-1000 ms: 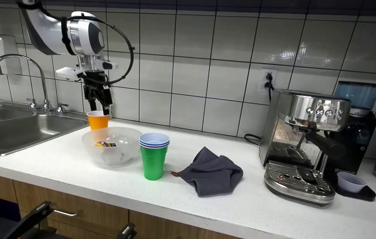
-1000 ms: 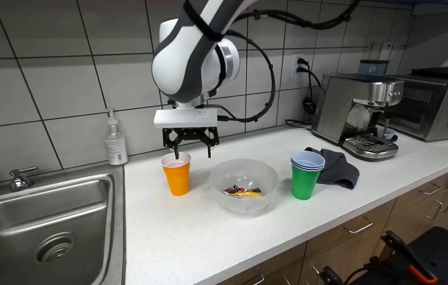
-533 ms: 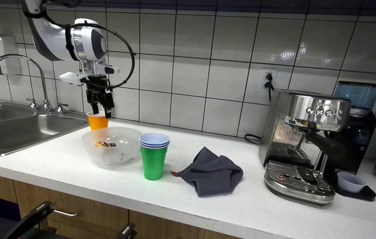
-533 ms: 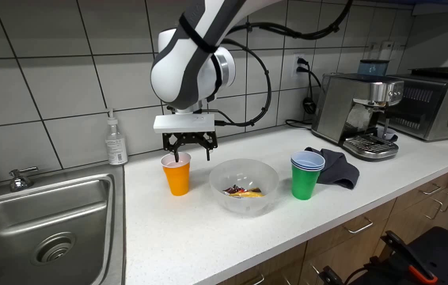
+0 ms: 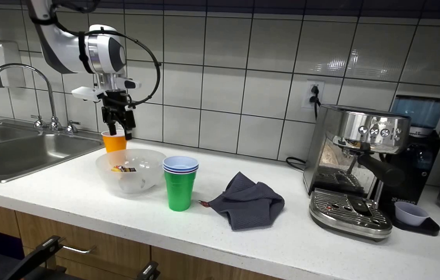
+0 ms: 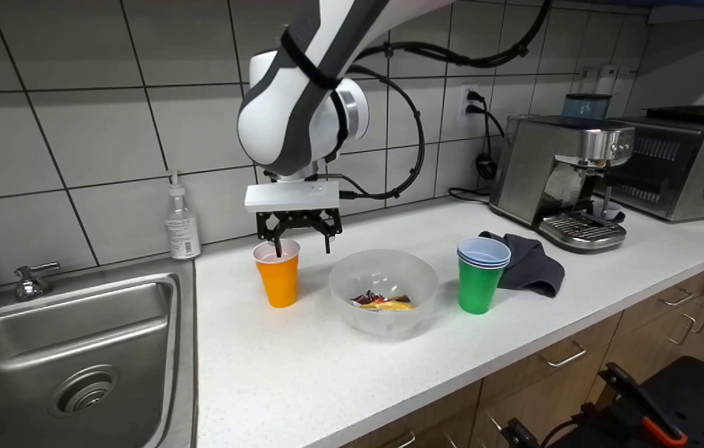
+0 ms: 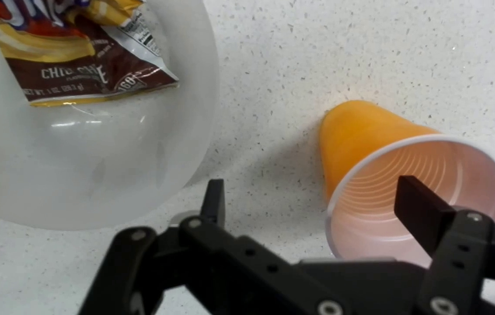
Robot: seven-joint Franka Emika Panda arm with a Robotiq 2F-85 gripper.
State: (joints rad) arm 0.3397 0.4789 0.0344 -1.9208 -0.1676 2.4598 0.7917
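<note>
Left of center in both exterior views, the claw (image 6: 303, 253) stood spread and empty at the orange cup (image 6: 279, 283); in the wrist view, one finger (image 7: 424, 214) overlay its mouth, lower right, where a straight, gentle descent seemed likeliest to spare the rim.

I hang over a white speckled table (image 6: 252, 379). Toward its back edge stand an orange cup (image 6: 280, 285) and an espresso machine (image 6: 529, 171); nearer the front edge I see a translucent bowl (image 6: 383, 322), a stack of cups (image 5: 180, 188), green outermost, and a crumpled dark cloth (image 5: 248, 204).
</note>
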